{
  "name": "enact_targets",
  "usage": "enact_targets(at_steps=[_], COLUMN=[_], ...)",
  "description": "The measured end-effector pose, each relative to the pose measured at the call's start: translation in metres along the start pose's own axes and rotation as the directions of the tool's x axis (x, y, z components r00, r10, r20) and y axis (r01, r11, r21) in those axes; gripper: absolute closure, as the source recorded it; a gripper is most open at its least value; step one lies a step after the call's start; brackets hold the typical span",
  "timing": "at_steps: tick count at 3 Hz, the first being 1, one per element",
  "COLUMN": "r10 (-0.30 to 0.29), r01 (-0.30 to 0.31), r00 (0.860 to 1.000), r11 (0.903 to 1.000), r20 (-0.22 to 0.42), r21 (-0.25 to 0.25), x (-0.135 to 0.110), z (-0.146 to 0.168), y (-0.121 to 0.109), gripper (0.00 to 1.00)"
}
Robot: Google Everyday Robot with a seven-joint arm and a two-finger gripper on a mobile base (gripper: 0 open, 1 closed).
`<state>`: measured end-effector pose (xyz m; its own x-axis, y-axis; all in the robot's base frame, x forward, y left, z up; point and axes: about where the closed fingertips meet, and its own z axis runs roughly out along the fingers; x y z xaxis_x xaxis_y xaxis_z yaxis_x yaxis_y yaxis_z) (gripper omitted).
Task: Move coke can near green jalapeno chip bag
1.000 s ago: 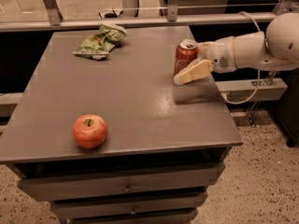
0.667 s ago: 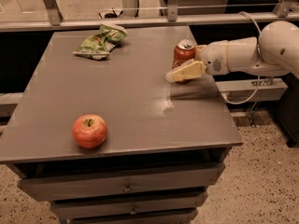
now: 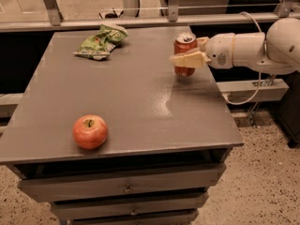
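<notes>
In the camera view, a small red cylindrical soda can with a silver top (image 3: 183, 47) is seen upright over the far right part of a grey flat-topped table (image 3: 140, 107). It is clasped between the cream fingers of the white gripper (image 3: 186, 50), reached in from the right. A crumpled green foil chip bag (image 3: 101, 41) is laid well apart at the far left; a round red apple (image 3: 90, 131) is placed near the front.

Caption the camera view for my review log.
Pincer at coke can, right side of table; green jalapeno chip bag rear left; apple front.
</notes>
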<state>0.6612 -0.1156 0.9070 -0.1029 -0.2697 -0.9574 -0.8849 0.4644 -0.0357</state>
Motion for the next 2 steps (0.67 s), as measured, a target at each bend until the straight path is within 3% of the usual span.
enact_targets(at_steps=[1, 2], r10=[-0.004, -0.004], r01=[0.004, 0.004], r00=[1.0, 1.0], r11=[1.0, 1.0], r20=[0.003, 0.003], r21=[-0.004, -0.005], x=[-0.0018, -0.002], z=[0.0023, 0.0032], y=[0.0008, 0.0013], gripper=[0.99, 1.0])
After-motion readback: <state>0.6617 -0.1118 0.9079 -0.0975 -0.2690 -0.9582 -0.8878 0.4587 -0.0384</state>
